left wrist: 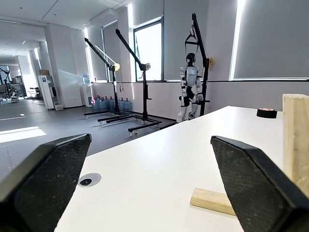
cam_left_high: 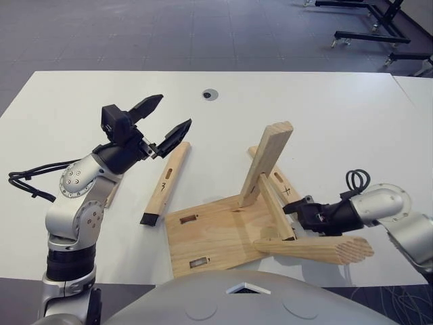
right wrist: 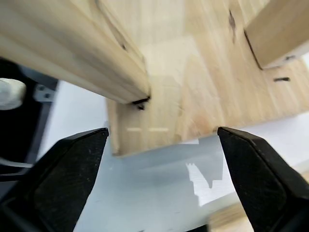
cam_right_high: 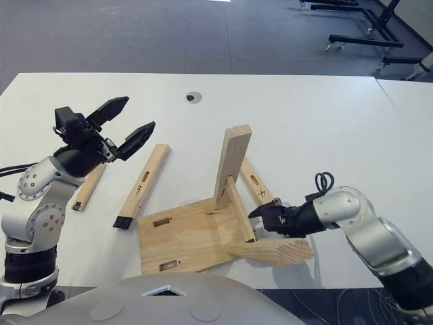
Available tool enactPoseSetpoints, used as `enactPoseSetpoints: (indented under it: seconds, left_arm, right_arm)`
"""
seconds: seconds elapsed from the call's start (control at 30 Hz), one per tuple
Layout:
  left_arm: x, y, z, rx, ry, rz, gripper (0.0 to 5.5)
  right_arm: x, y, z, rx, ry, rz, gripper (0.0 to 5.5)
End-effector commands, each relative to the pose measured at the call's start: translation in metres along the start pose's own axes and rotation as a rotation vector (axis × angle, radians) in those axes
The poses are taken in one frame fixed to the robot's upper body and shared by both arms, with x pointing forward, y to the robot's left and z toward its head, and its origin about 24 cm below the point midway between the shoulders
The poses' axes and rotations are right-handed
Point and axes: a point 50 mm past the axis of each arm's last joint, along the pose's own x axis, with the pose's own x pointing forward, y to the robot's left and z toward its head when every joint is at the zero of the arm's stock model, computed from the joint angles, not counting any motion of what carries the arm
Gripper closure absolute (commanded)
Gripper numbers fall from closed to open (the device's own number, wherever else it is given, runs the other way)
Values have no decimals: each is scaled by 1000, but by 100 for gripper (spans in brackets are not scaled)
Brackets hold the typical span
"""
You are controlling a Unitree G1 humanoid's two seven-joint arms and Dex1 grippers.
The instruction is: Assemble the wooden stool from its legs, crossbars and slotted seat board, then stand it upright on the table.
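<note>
The slotted seat board [cam_left_high: 203, 237] lies flat near the table's front edge. One leg [cam_left_high: 267, 162] stands tilted in it, and a crossbar [cam_left_high: 276, 213] runs from that leg down to a second leg [cam_left_high: 314, 249] standing in the board's right corner. A slotted piece [cam_left_high: 279, 179] lies behind them. A loose leg [cam_left_high: 166, 183] with a black foot lies left of the board, and another stick [cam_right_high: 89, 186] sits partly under my left arm. My left gripper [cam_left_high: 174, 110] is open, raised above the loose leg's far end. My right gripper [cam_left_high: 292, 206] is open beside the crossbar, facing the board's edge [right wrist: 193, 63].
A round grommet [cam_left_high: 211, 94] sits in the white table [cam_left_high: 338, 108] at the back centre. A black tape roll [left wrist: 266, 112] lies far off on the table. Black wheeled frames [cam_left_high: 369, 34] stand on the floor behind. Bare table spreads to the back and right.
</note>
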Motion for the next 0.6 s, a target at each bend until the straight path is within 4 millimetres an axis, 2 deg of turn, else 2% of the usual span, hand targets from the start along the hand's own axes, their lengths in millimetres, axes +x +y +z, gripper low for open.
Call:
enactPoseSetpoints:
  seconds: [0.03,0.1,0.17,0.27,0.37,0.5,0.6]
  left_arm:
    - [4,2,1,9,12,-18,96]
    - [4,3,0,12,15,-15,96]
    - [3,5,0,18,20,-3,96]
    - [2,7,-2,22,25,11,96]
    - [-2,10,-3,30,34,33,96]
    - [-3,12,-4,35,41,46,96]
    - [-5,14,-4,41,42,59,96]
  right_arm:
    - [18,-11,-9,-51,48,-100,132]
    - [23,-21,-6,-53,8,-175,132]
    - [25,-47,-7,-46,-13,-373,132]
    - [18,-82,-7,-29,-20,-655,132]
    - [6,-101,1,-27,-59,-821,132]
    - [-10,-109,11,-21,-148,-886,132]
    - [-21,-85,25,-15,-286,-664,132]
